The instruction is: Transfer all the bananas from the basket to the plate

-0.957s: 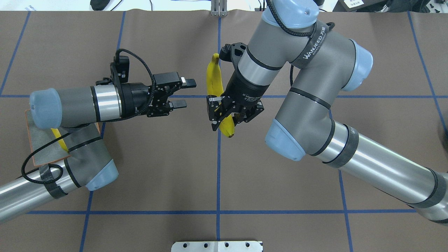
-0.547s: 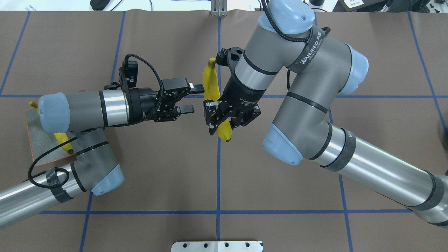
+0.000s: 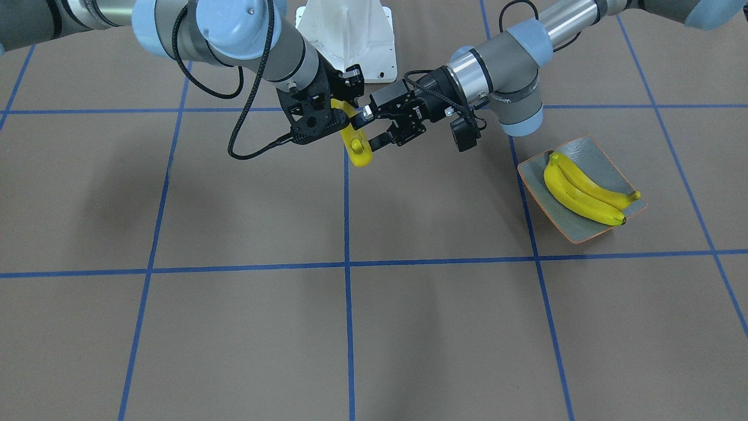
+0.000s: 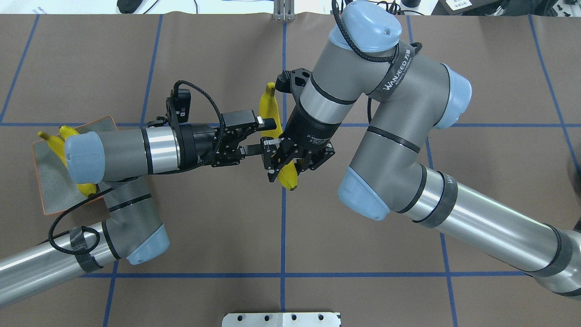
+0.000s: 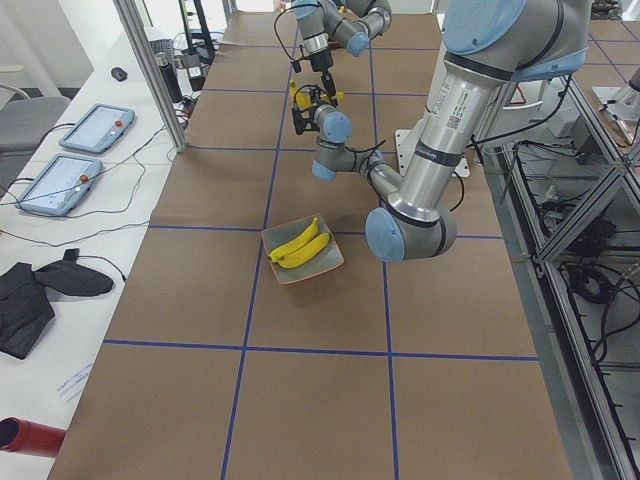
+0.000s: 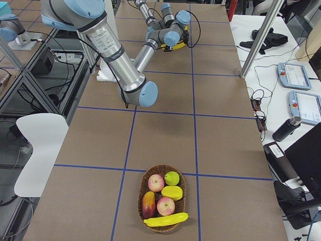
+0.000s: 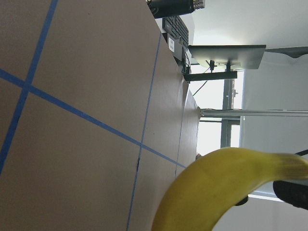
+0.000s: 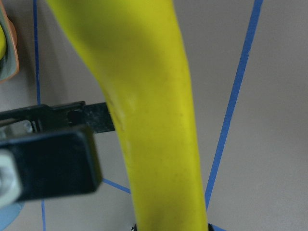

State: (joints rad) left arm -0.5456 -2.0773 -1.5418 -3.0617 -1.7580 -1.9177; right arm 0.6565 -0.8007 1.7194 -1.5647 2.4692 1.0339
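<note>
Gap between tools has been closed within the last second: the banana (image 4: 268,109), gripped above the tabletop (image 4: 281,236) by the right tool (image 4: 290,159), is now straddled by the open left tool (image 4: 259,135), so handover toward the plate (image 4: 51,193) is judged imminent.

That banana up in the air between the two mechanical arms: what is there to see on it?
The banana is bright yellow, smooth and glossy, curved, with a darker stalk end. It hangs clear of the brown table, lying along the blue centre line in the overhead view. The right gripper is clamped on its half nearer the robot. The left gripper is open, one finger on each side of its middle; whether they touch it is unclear.
</note>
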